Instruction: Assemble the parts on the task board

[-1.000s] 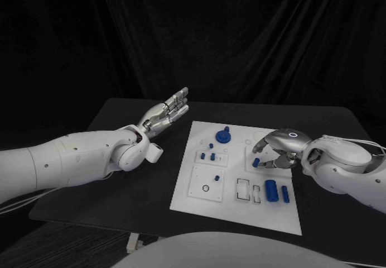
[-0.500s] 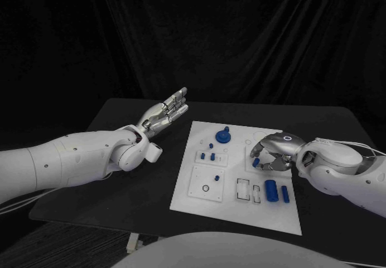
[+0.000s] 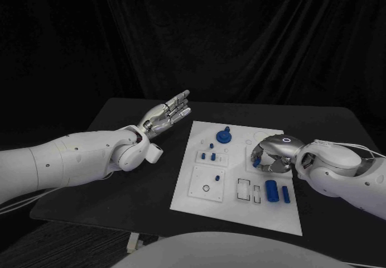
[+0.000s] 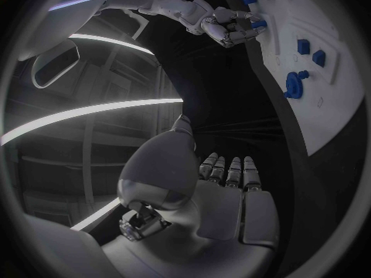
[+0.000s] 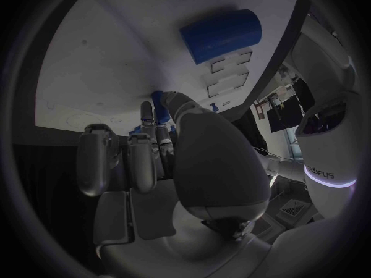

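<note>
1. The white task board (image 3: pixel 237 184) lies in the middle of the black table (image 3: pixel 129 178).
2. The right hand (image 3: pixel 271 153) is over the board's right side, its fingers curled around a small blue part (image 3: pixel 256 162). It pinches this part above the board.
3. The left hand (image 3: pixel 169 111) is up in the air, off the board's left edge. Its fingers are straight and a little apart, and it holds nothing.
4. A round blue part with a knob (image 3: pixel 223 135) stands near the far end of the board.
5. Two small blue pegs (image 3: pixel 208 156) sit just below it.
6. Two longer blue parts (image 3: pixel 276 190) lie side by side on the board, nearer the robot than the right hand.
</note>
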`<state>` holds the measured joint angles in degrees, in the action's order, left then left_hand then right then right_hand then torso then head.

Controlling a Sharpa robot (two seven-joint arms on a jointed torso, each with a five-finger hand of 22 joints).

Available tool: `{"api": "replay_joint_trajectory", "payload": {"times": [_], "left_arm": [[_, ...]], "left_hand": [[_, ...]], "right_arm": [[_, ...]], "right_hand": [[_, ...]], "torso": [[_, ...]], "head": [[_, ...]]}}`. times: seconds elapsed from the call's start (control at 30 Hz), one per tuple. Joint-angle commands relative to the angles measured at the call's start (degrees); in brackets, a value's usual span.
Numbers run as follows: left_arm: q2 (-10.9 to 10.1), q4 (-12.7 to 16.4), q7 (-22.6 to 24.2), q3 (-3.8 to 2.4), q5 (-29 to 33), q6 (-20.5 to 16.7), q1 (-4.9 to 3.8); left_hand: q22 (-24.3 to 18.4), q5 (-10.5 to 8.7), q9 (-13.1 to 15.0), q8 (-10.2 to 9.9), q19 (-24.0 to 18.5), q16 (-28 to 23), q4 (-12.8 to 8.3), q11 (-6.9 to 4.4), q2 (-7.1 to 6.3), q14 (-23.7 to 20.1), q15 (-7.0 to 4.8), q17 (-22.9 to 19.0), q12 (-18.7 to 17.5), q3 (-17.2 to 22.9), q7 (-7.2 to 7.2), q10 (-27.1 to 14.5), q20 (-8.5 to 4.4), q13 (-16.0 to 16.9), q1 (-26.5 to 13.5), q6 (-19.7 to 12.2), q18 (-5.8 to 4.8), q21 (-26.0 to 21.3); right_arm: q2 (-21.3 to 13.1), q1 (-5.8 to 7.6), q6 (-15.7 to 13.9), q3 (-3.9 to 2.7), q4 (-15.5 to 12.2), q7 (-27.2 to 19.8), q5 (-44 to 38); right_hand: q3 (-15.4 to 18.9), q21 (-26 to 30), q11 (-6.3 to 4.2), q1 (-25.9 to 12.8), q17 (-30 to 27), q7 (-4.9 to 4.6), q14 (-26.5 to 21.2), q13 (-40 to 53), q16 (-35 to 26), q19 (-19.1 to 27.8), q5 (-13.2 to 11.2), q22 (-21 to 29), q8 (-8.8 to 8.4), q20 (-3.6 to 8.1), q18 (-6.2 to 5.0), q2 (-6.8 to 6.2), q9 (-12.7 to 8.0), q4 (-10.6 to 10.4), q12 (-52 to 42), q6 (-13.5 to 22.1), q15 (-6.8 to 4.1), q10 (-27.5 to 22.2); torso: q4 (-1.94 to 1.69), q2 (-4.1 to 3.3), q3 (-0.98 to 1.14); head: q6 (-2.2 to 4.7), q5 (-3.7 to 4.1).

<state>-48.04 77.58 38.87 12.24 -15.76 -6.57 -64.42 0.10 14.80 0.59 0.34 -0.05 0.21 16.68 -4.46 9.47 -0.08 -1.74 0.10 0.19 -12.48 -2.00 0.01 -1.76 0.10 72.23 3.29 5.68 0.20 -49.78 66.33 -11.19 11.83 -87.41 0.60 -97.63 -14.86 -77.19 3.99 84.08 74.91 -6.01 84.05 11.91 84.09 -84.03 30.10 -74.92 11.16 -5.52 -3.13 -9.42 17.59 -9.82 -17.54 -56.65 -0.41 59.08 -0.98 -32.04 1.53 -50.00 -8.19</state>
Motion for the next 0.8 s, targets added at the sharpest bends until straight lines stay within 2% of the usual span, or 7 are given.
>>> {"api": "replay_joint_trajectory", "payload": {"times": [0.03,0.2,0.27,0.53,0.6,0.63,0.8], "left_arm": [[0.11,0.03,5.96,-0.06,0.42,1.80,0.13],[0.17,-0.02,5.59,-0.06,0.42,2.18,0.24],[0.22,-0.06,5.40,-0.06,0.42,2.36,0.27],[0.36,-0.14,4.60,-0.06,0.42,3.24,0.37],[0.36,-0.15,4.47,-0.06,0.42,3.36,0.38],[0.36,-0.17,4.38,-0.06,0.42,3.46,0.39],[0.42,-0.25,4.14,-0.06,0.42,3.77,0.44]], "left_hand": [[-0.10,1.18,0.07,0.31,0.05,-0.21,0.01,0.75,0.04,0.08,-3.76,-0.10,-0.15,-0.31,0.68,-0.01,-2.06,-0.09,1.24,0.06,-0.12,-0.20],[-0.10,3.14,0.14,0.39,0.05,-0.21,0.00,1.16,0.33,0.08,-3.26,-0.10,-0.14,-0.47,1.10,0.00,-1.50,-0.08,2.68,0.50,0.04,-0.20],[-0.10,3.66,0.15,0.39,0.05,-0.21,0.01,1.30,0.41,0.08,-3.07,-0.10,-0.14,-0.52,1.22,-0.01,-1.31,-0.09,2.98,0.56,0.05,-0.20],[-0.10,4.97,0.15,0.39,0.05,-0.21,0.01,1.87,0.78,0.08,-2.21,-0.10,-0.18,-0.65,1.67,-0.01,-0.36,-0.10,4.00,0.62,0.12,-0.20],[-0.10,5.09,0.16,0.40,0.05,-0.21,0.02,1.98,0.84,0.08,-2.04,-0.10,-0.18,-0.68,1.74,-0.01,-0.07,-0.10,4.17,0.65,0.20,-0.20],[-0.10,5.27,0.15,0.40,0.05,-0.21,0.03,2.18,0.97,0.08,-1.68,-0.10,-0.19,-0.79,1.89,-0.01,0.81,-0.10,4.53,0.65,0.67,-0.20],[-0.10,5.56,0.17,0.41,0.05,-0.21,0.01,2.44,1.13,0.08,-1.33,-0.10,-0.16,-0.87,2.07,-0.01,1.53,-0.09,4.89,0.73,1.08,-0.20]], "right_arm": [[-0.40,-0.15,-0.78,-0.03,-0.60,-0.44,-0.43],[-1.03,-0.15,-2.16,-0.03,-1.41,-0.82,-0.43],[-1.23,-0.15,-2.48,-0.03,-1.66,-0.87,-0.43],[-2.17,-0.10,-3.37,-0.04,-2.75,-0.86,-0.43],[-2.46,-0.03,-3.56,-0.04,-3.12,-0.77,-0.43],[-2.72,0.09,-3.72,-0.04,-3.47,-0.70,-0.43],[-3.55,0.95,-4.01,-0.05,-4.98,-0.48,-0.43]], "right_hand": [[-0.70,0.26,-0.30,0.55,1.61,-0.09,2.59,1.00,-0.33,-0.34,1.90,-10.94,1.83,0.25,0.00,0.21,1.78,1.09,-1.48,-0.30,-0.41,0.90],[-1.71,0.17,-0.63,0.21,1.73,-0.18,2.64,2.55,-0.28,-0.34,3.87,-10.95,4.68,0.44,0.03,0.38,4.77,2.64,-3.46,0.56,-0.74,0.91],[-1.75,0.11,-0.65,0.05,1.75,-0.20,2.65,2.72,-0.27,-0.36,3.90,-10.97,4.97,0.54,0.01,0.32,5.09,2.76,-3.66,0.73,-0.66,0.86],[-3.07,0.11,-0.92,-1.28,1.67,-0.31,2.65,4.56,-0.33,-0.32,3.49,-10.95,8.36,0.69,0.00,0.49,8.79,4.17,-5.79,2.50,-0.82,0.16],[-3.12,0.09,-0.94,-1.41,1.62,-0.31,2.64,4.65,-0.36,-0.33,3.30,-10.95,8.53,0.70,0.01,0.48,8.99,4.21,-5.90,2.62,-0.83,0.13],[-3.18,0.09,-0.95,-1.54,1.59,-0.31,2.63,4.74,-0.38,-0.33,3.13,-10.95,8.70,0.71,0.01,0.49,9.19,4.25,-6.00,2.77,-0.84,0.09],[-3.32,0.11,-0.91,-1.70,1.51,-0.37,2.61,4.86,-0.42,-0.32,2.97,-10.95,8.82,0.70,0.01,0.46,9.41,4.32,-6.12,3.16,-0.80,0.01]], "torso": [[-0.01,-0.01,0.00],[-0.01,0.01,0.01],[0.02,0.02,0.01],[0.04,0.04,0.02],[0.05,0.05,0.00],[0.03,0.05,0.00],[-0.01,0.04,-0.01]], "head": [[0.00,0.03],[0.00,-0.09],[0.00,-0.11],[0.00,-0.39],[0.00,-0.38],[0.00,-0.37],[0.00,-0.43]]}}
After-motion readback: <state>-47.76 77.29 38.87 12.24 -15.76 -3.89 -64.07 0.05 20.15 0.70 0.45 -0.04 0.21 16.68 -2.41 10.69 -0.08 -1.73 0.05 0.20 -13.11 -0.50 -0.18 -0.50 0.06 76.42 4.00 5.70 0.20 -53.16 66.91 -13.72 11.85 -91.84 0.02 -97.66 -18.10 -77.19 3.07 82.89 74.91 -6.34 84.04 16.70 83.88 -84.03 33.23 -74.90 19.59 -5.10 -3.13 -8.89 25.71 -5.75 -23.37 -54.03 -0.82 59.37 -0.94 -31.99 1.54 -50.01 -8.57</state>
